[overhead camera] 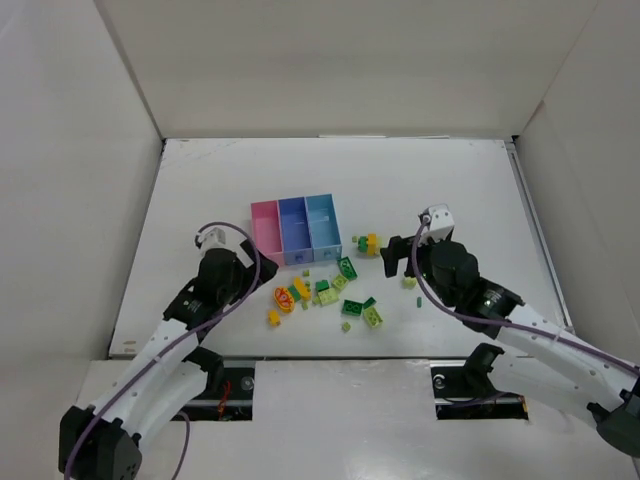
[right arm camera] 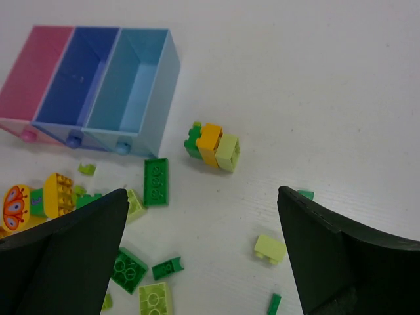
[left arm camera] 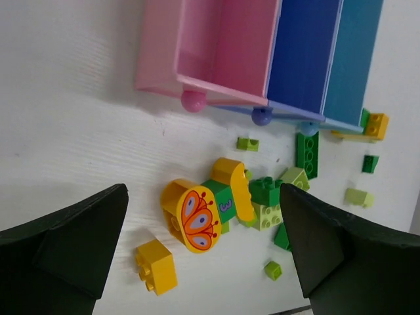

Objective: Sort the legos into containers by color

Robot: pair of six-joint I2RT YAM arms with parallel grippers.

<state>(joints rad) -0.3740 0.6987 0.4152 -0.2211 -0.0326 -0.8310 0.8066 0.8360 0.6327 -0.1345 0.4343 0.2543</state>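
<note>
Pinching the legos point(right arm camera: 215, 146) across flat sides should suit you: light, rigid, slick; left tool point(left arm camera: 203, 216) and right tool point(right arm camera: 202, 197) both hang released.

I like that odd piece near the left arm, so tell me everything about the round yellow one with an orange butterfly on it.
The round yellow plastic piece with the butterfly print lies on the white table, in front of the pink plastic bin, at the left edge of the brick pile. Its glossy face is tilted and shows an orange, red-outlined butterfly with pale spots. It rests against a dark green brick marked with a purple 3. A loose square yellow brick sits apart nearby.
</note>
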